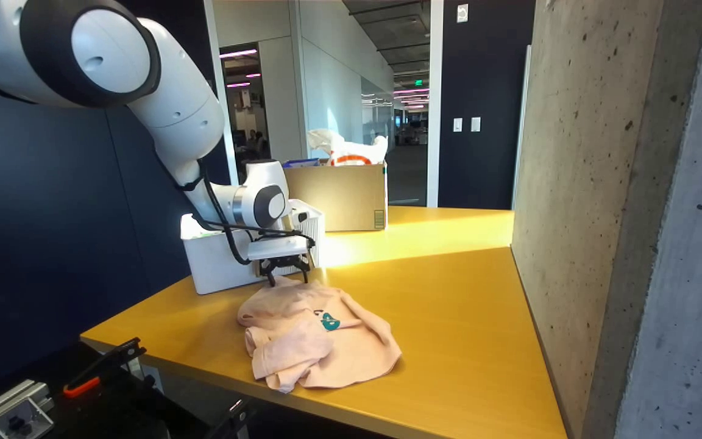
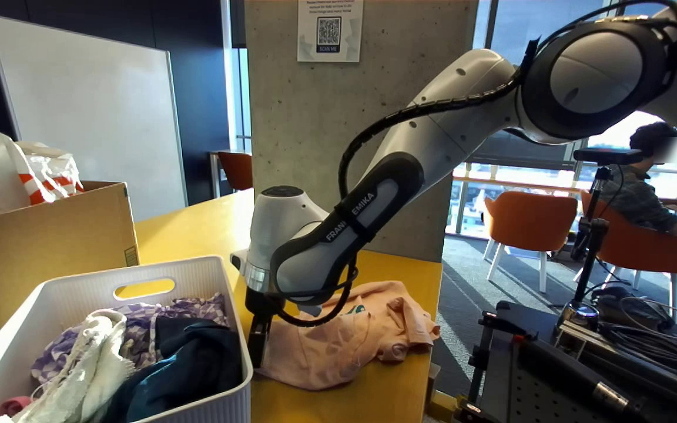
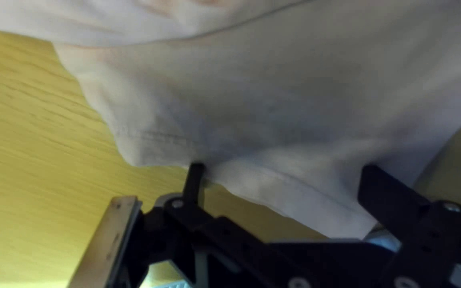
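Over the edge of the pink garment [image 1: 351,356], the arm [image 1: 183,110] is bent down, its gripper [image 3: 282,172] spread wide with nothing gripped, closely flanked by a white basket [image 2: 197,276].

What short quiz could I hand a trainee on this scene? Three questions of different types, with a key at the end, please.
1. True or false: the gripper is open, with its fingers apart at the edge of the peach garment.

2. Multiple choice: what colour is the tabletop that the garment lies on?
A) grey
B) black
C) yellow

3. Fill in the blank: the white bin holds several ____.

Key:
1. True; the wrist view shows a wide gap between the fingers, with fabric showing across it.
2. C
3. cloth items
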Robot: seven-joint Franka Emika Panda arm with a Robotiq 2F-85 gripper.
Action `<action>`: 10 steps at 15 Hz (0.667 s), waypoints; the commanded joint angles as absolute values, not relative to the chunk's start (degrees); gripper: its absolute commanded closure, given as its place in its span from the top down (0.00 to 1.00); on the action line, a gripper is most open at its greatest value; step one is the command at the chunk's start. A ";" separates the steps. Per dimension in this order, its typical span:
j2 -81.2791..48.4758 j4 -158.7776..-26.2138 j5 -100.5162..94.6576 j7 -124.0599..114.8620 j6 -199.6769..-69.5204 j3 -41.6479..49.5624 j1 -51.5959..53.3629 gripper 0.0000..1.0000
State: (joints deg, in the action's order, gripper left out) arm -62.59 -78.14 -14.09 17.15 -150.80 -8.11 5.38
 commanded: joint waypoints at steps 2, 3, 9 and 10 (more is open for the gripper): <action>-64.70 -74.37 -12.36 20.69 -148.37 -9.53 4.74 0.58; -64.60 -74.52 -12.31 20.74 -148.51 -9.59 4.67 0.49; -61.84 -79.88 -11.56 18.66 -151.56 -9.25 4.42 0.05; -60.83 -81.75 -11.46 18.07 -152.71 -9.01 4.32 0.01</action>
